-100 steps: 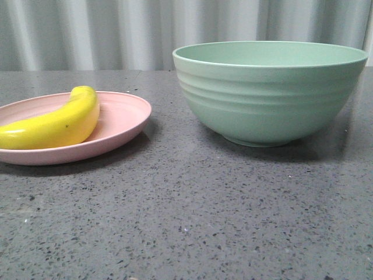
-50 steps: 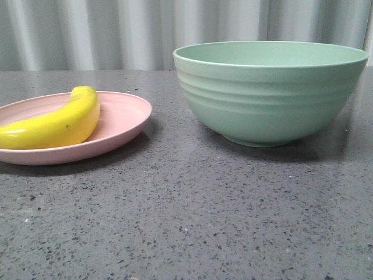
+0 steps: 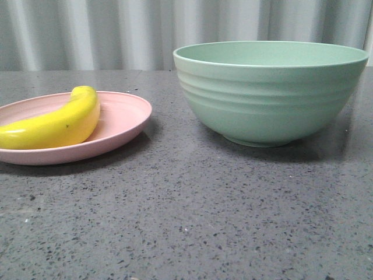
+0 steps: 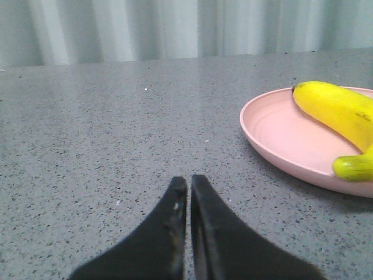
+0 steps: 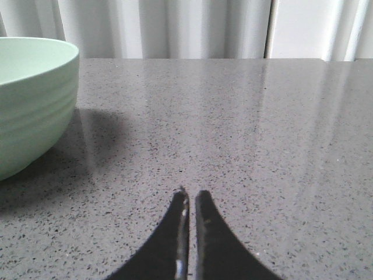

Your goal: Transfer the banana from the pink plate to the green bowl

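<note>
The banana [image 4: 341,114] is lying on the pink plate [image 4: 280,137], ahead of and to one side of the left jaws [image 4: 188,182], which are resting clenched and empty over the desk [image 4: 116,128]. The right jaws [image 5: 190,195] are likewise sitting clenched on nothing beside the green bowl [image 5: 29,93]. The banana is looking light, rigid and glossy (likely slippery), so gripping across its thick mid-section is judged safest.
</note>
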Motion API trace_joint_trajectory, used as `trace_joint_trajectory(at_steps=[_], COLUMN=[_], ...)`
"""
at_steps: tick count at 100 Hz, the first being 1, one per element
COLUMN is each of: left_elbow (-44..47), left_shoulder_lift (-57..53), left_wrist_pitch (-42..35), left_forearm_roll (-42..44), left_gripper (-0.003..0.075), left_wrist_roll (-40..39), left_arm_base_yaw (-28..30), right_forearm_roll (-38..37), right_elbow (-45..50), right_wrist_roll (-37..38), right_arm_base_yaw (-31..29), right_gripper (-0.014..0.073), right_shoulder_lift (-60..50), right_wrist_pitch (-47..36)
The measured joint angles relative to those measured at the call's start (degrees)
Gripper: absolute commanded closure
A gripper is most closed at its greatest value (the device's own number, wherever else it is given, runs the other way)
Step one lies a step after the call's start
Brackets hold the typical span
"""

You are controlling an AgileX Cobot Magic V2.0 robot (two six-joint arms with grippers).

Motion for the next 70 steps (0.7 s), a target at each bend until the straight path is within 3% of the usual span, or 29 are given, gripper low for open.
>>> trace_joint_trajectory(at_steps=[70], left_elbow=[0.0], left_shoulder_lift=[0.0], left_wrist_pitch=[-2.62], left_forearm_roll=[0.0], left_gripper=[0.0741], left_wrist_roll=[0.0], left_arm_base_yaw=[0.0], right_forearm_roll=[0.33], right_elbow=[0.0], right_wrist_roll=[0.0], right_arm_base_yaw=[0.0], right_gripper=[0.0657], right_shoulder_lift=[0.0], right_wrist_pitch=[-1.36])
